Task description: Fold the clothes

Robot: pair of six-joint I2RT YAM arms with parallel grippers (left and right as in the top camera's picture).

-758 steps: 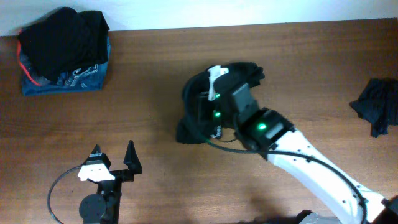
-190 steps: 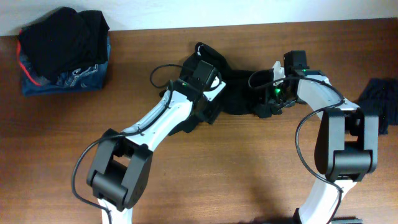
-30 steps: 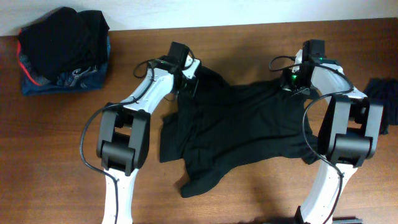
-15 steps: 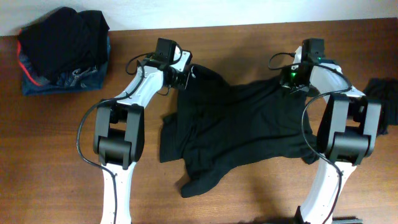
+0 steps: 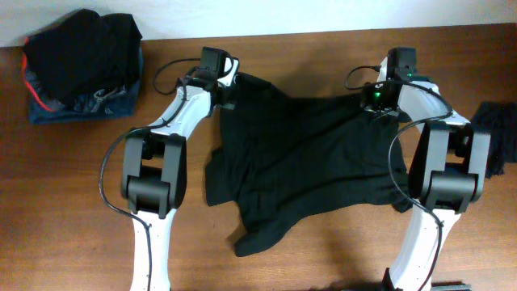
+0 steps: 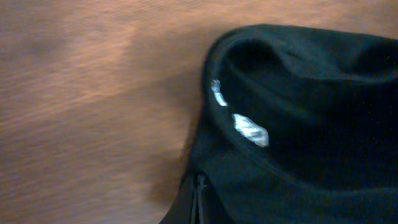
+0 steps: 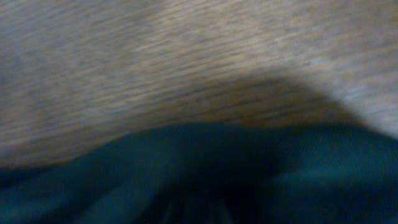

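Two robot arms were seen from above, each ending in one gripper, with one black T-shirt [image 5: 307, 162] stretched between them on a brown wooden table [image 5: 81, 186]. The left gripper [image 5: 227, 87] was closed tight on the shirt's upper corner. In its wrist view the pinched fingertips met in a thin line at the bottom edge, buried in cloth. Just ahead of them a rounded neckline [image 6: 214, 68] was seen, with two small white label marks [image 6: 250, 129] inside it. The right gripper [image 5: 378, 103] was pressed against the opposite upper corner of the shirt. Its wrist view was blurred, only dark cloth and wood grain were shown, and whether its jaws were open or gripping could not be told. From both grippers the shirt was spread toward the arm bases, soft, matte and creased, with an uneven lower edge and one flap trailing below the left gripper's side. Well out beyond the left gripper, one heaped pile of dark clothes [image 5: 77, 56] was seen resting on a blue patterned cloth [image 5: 97, 105]. Out past the right gripper, one more crumpled dark garment [image 5: 494, 137] was seen at the table's edge.
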